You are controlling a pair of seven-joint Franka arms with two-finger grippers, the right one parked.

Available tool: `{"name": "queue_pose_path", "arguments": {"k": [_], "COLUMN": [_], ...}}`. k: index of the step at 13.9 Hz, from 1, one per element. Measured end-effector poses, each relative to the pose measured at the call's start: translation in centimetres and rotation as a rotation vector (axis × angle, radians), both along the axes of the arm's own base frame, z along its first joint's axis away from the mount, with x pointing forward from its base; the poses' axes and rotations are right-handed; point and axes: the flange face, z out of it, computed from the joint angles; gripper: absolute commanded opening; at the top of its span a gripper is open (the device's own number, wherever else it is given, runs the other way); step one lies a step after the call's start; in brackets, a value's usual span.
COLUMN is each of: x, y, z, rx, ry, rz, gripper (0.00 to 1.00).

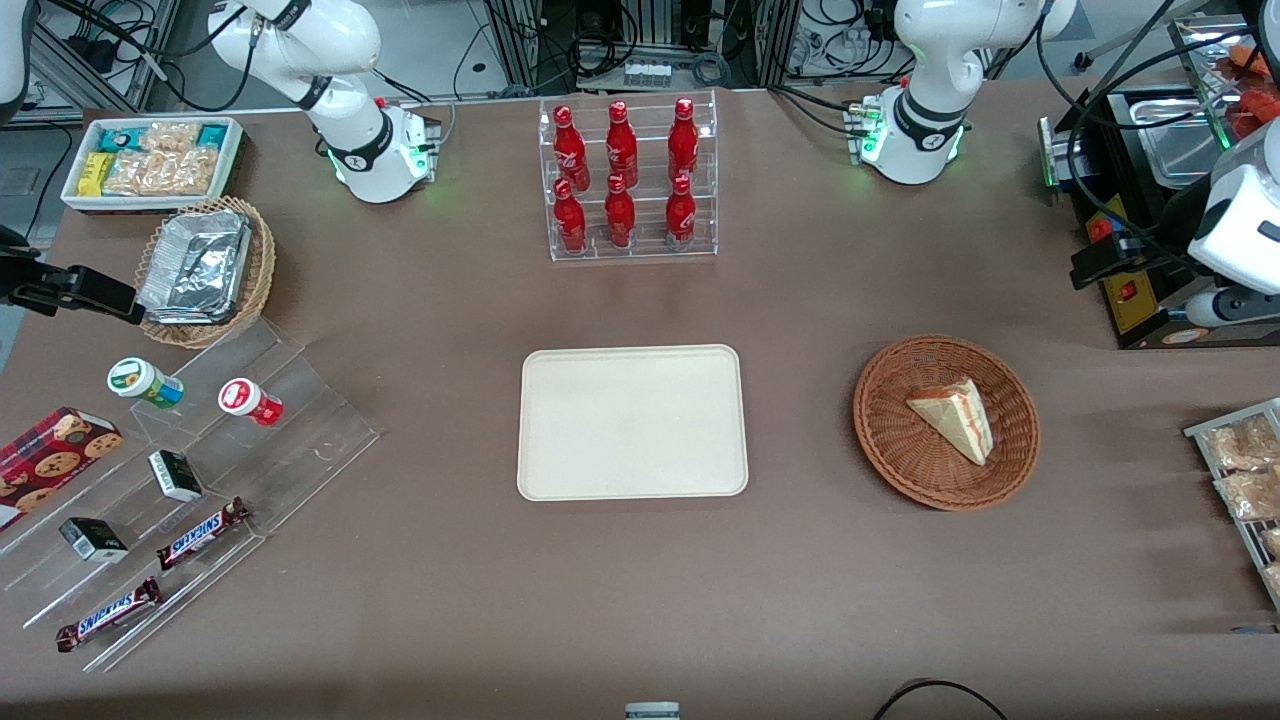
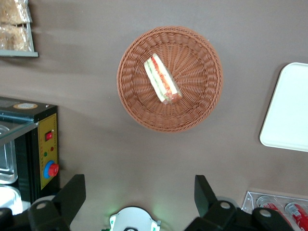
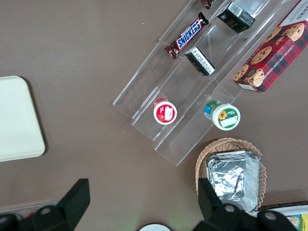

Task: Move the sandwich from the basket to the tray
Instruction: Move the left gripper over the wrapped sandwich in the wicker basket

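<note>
The sandwich (image 1: 955, 415), a pale wedge with a red-orange filling stripe, lies in the round reddish-brown wicker basket (image 1: 900, 455) toward the working arm's end of the table. The cream tray (image 1: 630, 420) lies flat and bare at the table's middle, beside the basket. My left gripper (image 1: 1090, 268) hangs high over the table's working-arm end, farther from the front camera than the basket and apart from it. The left wrist view shows the gripper (image 2: 138, 185) open and empty, with the sandwich (image 2: 162, 79), the basket (image 2: 204, 67) and a tray corner (image 2: 288, 110) below.
A black appliance with red buttons (image 1: 1130, 290) stands by the gripper; it also shows in the left wrist view (image 2: 45, 144). A wire rack of snack packets (image 1: 1240, 470) sits at the table's edge near the basket. A clear rack of red bottles (image 1: 630, 180) stands farther back than the tray.
</note>
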Motion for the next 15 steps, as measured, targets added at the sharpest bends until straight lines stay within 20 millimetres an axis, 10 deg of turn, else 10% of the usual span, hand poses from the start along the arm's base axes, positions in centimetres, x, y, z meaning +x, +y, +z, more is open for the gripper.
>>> {"name": "queue_pose_path", "arguments": {"k": [6, 15], "x": [0.7, 2.6], "y": [0.4, -0.1], "z": [-2.5, -19.5], "rx": [0.005, 0.014], "ry": [-0.007, -0.095], "rz": [0.005, 0.161], "gripper": [1.0, 1.0]}}
